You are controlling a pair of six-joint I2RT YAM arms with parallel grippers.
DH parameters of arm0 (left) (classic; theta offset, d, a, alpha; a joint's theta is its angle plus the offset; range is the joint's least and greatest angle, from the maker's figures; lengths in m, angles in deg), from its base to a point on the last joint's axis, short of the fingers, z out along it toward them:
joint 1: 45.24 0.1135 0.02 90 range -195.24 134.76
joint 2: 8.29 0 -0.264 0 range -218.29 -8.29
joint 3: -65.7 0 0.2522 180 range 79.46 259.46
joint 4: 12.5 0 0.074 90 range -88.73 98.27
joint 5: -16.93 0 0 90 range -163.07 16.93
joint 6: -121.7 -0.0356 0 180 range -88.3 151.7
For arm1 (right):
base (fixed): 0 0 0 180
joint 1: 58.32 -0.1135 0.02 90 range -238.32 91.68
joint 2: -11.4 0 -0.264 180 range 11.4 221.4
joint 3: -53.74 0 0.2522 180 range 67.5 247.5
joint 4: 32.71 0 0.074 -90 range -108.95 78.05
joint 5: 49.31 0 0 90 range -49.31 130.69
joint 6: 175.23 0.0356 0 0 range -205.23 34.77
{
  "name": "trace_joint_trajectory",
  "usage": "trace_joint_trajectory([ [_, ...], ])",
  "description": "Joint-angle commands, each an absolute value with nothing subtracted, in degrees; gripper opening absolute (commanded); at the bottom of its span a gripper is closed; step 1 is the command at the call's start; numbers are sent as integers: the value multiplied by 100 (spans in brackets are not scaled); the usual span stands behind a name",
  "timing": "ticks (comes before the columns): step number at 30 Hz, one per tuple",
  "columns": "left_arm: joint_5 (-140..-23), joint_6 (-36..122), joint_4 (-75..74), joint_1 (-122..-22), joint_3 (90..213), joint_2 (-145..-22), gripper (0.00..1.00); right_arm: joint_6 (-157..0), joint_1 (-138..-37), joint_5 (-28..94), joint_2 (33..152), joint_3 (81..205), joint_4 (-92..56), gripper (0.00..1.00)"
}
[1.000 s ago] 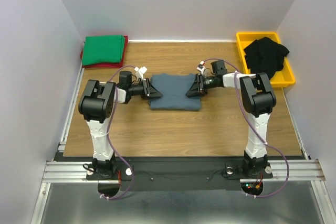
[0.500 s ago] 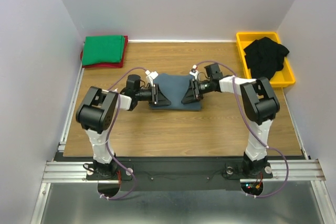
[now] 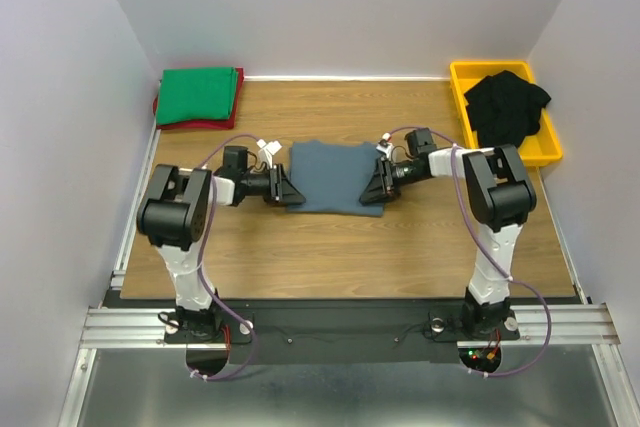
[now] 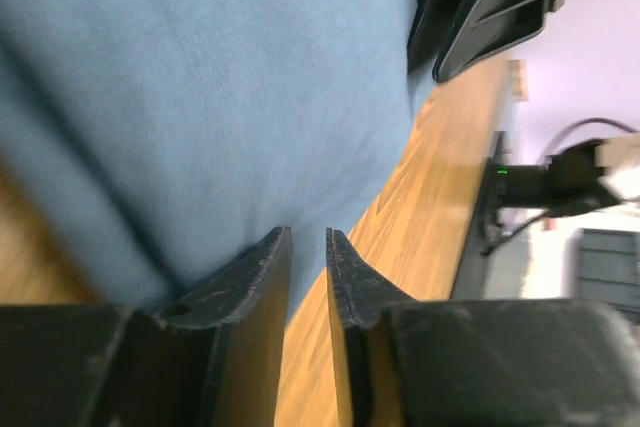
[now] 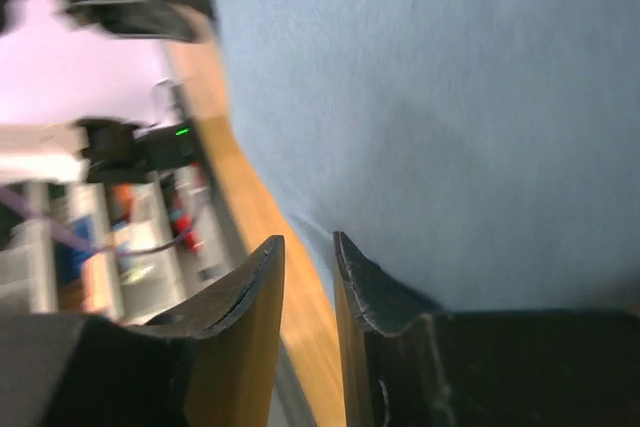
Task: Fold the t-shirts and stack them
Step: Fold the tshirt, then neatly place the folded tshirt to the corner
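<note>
The slate blue-grey t-shirt lies folded flat in the middle of the wooden table. One arm reaches in low from each side.

The left gripper is at the shirt's left edge, by the near corner. Its jaws are a little apart, with just a thin gap. In the left wrist view the brown table shows through that gap, and the tips sit right at the edge of the blue cloth.

The right gripper is at the shirt's right edge, by the other near corner. Its jaws are also a little apart with a thin gap, and its tips sit at the cloth's edge too. I cannot tell if either one is touching the cloth.

In the far left corner a green t-shirt lies folded on top of a red t-shirt — only a thin red rim peeks out. In the far right corner the black t-shirts lie in a heap inside a yellow bin.
</note>
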State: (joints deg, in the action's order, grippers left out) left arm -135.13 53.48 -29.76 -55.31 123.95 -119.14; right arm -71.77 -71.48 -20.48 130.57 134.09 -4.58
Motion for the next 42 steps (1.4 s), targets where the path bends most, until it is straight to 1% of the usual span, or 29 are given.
trace_joint_trajectory([
  [1,-12968,3694,-1364,-5272,12533,-10484,36,-7889,-7027,-1003,12287,13508,212,34],
  [2,-12880,3419,-1072,-5219,12612,-10480,38,-7942,-7027,-959,12137,13587,302,35],
  [4,-12608,2552,-396,-5105,12779,-9700,43,-8082,-7062,-767,11803,13772,469,38],
  [5,-12250,2224,-218,-5026,12937,-9419,49,-8153,-7088,-635,11514,13834,530,41],
  [6,-12020,1978,-86,-5008,13008,-8868,53,-8336,-7175,-494,11363,13913,601,44],
  [7,-11748,1749,90,-4990,13069,-8575,57,-8451,-7228,-119,11240,14096,749,48],
  [8,-11163,1294,109,-4981,13148,-8042,66,-8644,-7290,94,11038,14185,812,55],
  [9,-10852,1185,92,-4964,13175,-7801,71,-8968,-7378,305,10958,14282,899,56],
  [10,-10579,1123,31,-4937,13202,-7590,76,-9136,-7587,786,10888,14361,978,58],
  [11,-10133,1114,4,-4911,13280,-7414,95,-9294,-7711,1043,10817,14492,1005,61],
  [12,-9937,1357,-14,-4815,13325,-7160,99,-9583,-8052,1585,10738,14537,1014,62],
  [14,-9593,1605,91,-4744,13535,-7070,99,-9848,-8457,2132,10737,14704,1015,64],
  [15,-9592,1867,222,-4692,13675,-7122,99,-10050,-8903,2422,10764,14757,1014,64],
  [16,-9914,1991,658,-4526,13981,-7218,99,-10121,-9134,2869,10886,14818,1006,64],
  [18,-10573,2473,1143,-4060,14186,-7507,99,-10218,-9765,3302,11088,15046,971,64],
  [19,-10907,2641,1216,-3693,14221,-7596,99,-10245,-9969,3617,11289,15108,944,64],
  [20,-11415,2782,1260,-3550,14239,-7710,99,-10245,-10145,3742,11413,15196,909,64],
  [22,-11762,3055,1260,-3286,14195,-7781,99,-10307,-10638,3962,11598,15205,778,63],
  [25,-11763,3153,1287,-2996,14099,-7956,99,-10360,-11138,4550,12185,15301,488,62],
  [31,-11631,3337,1532,-2802,14046,-8413,99,-10421,-11658,5052,12820,15592,171,60],
  [33,-11631,3346,1498,-2793,13949,-8510,99,-10465,-11694,5298,12987,15706,92,59],
  [34,-11623,3337,1463,-2784,13888,-8528,98,-10508,-11729,5421,13118,15750,48,57],
  [39,-11561,3259,1384,-2784,13695,-8572,99,-10605,-11729,5659,13321,15733,-58,53],
  [40,-11544,3258,1323,-2784,13651,-8572,99,-10614,-11729,5677,13348,15715,-67,51],
  [41,-11543,3258,1304,-2784,13615,-8581,99,-10632,-11729,5668,13365,15706,-67,45],
  [42,-11561,3258,1287,-2784,13545,-8581,99,-10623,-11738,5677,13374,15672,-58,42],
])
